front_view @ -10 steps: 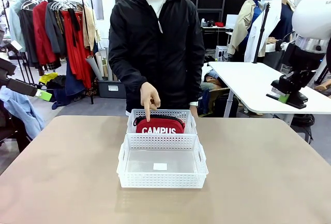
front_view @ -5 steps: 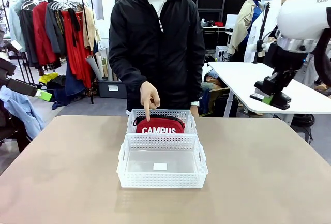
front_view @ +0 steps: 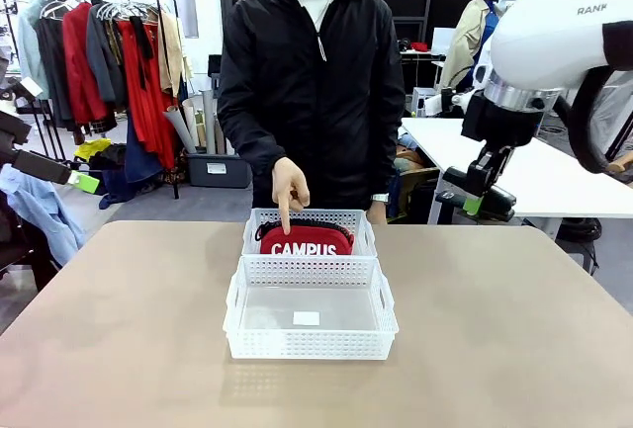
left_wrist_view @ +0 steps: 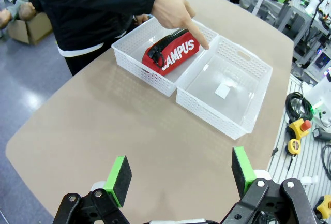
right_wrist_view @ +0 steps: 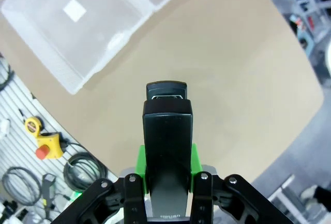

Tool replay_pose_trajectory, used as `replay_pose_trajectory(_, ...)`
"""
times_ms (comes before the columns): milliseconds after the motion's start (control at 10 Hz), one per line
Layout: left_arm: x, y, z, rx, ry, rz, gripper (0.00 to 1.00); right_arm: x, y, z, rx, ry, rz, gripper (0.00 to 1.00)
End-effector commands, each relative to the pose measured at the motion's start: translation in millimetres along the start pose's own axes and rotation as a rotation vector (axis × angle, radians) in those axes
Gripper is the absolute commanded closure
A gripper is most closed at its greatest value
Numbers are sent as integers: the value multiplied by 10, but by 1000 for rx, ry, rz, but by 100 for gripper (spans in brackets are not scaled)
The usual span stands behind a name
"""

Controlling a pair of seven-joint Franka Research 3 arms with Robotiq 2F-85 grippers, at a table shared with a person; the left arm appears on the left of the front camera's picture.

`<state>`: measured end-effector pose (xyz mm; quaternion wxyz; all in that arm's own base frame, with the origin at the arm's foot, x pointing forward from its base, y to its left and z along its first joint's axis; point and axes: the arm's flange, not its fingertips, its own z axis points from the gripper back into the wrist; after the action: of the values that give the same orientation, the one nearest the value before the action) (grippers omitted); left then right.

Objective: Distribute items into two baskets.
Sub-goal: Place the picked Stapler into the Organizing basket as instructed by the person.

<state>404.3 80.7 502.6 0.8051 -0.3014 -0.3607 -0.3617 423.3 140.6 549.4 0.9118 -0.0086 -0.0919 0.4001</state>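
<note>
The red "CAMPUS" pouch [front_view: 307,242] lies in the far white basket [front_view: 309,218], and a person's finger [front_view: 284,218] points at it. The near basket [front_view: 309,344] holds only a small white label. My right gripper [front_view: 475,199] hangs high over the table's far right and is shut on the black stapler [right_wrist_view: 166,125], which sticks out past the green pads. From the right wrist I see the near basket [right_wrist_view: 31,14] below, at upper left. My left gripper [left_wrist_view: 180,169] is open with nothing between its pads, above the table's corner and well back from the pouch [left_wrist_view: 173,53] and both baskets [left_wrist_view: 248,125].
The person [front_view: 312,82] stands at the far edge, right behind the baskets. Bare tan tabletop [front_view: 514,329] lies to the left, right and front of the baskets. A white table [front_view: 554,166] stands behind at right and a clothes rack [front_view: 109,52] at back left.
My right arm has swung left with the stapler, towards the table. The person has shifted slightly to the right; the finger stays pointing at the pouch. The left gripper has not moved.
</note>
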Motion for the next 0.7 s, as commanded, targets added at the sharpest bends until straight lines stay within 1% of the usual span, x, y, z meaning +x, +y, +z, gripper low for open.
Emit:
replay_pose_trajectory(0, -10, -32, -8, -4, -26, 8, 0, -60, 48, -31, 50, -81, 140, 100)
replay_pose_trajectory(200, -10, -32, -8, -4, -26, 8, 0, 18, 117, -101, 76, -133, 241, 100)
replay_pose_trajectory(300, -10, -32, -8, -4, -26, 8, 0, 121, 184, -190, 110, -151, 307, 100)
replay_pose_trajectory(400, -10, -32, -8, -4, -26, 8, 0, 217, 249, -249, 124, -155, 351, 100)
replay_pose_trajectory(600, -10, -32, -8, -4, -26, 8, 0, 514, 415, -383, 124, -147, 447, 100)
